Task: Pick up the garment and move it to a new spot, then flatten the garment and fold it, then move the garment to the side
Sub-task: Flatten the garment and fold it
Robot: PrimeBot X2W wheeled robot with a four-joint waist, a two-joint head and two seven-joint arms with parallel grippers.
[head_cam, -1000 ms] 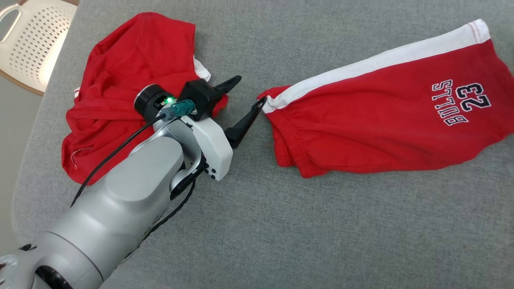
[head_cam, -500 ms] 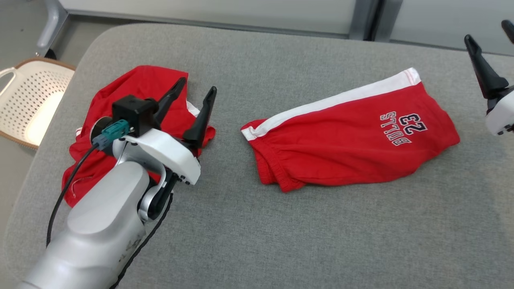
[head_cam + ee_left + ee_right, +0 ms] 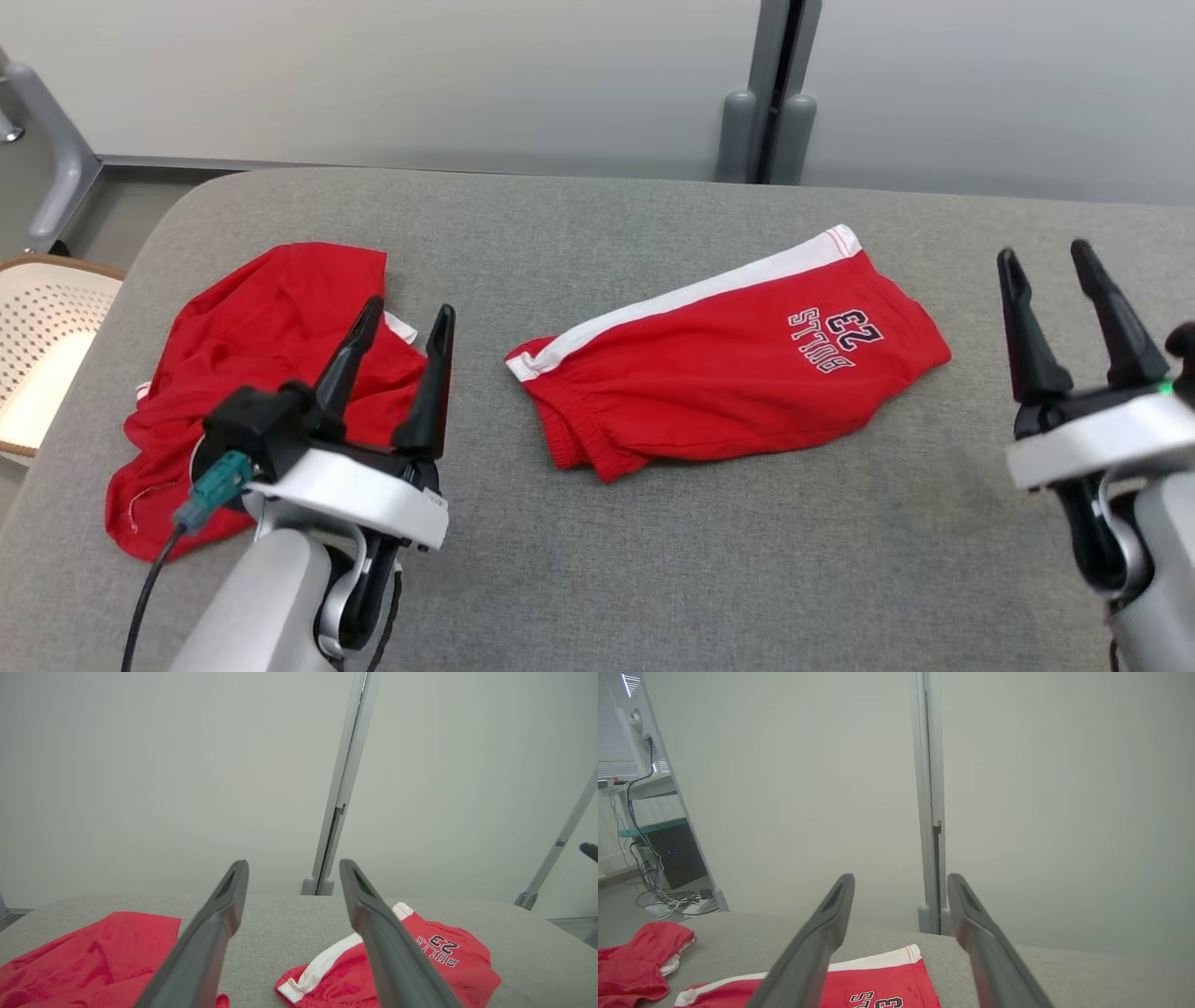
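A: Two red cloth pieces?
B: Yes. White-striped folded shorts point(image 3: 728, 383) lie flat mid-way on the grey fabric desk point(image 3: 653, 560); a crumpled garment point(image 3: 252, 373) heaps near its left edge.
A: Hands?
B: Both spread wide, empty: left hand point(image 3: 409, 310), right hand point(image 3: 1044, 252).

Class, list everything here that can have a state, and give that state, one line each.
Bulls shorts: folded, lying flat on the grey surface.
Red garment: crumpled, not folded.
Left tool: open, holding nothing.
Right tool: open, holding nothing.
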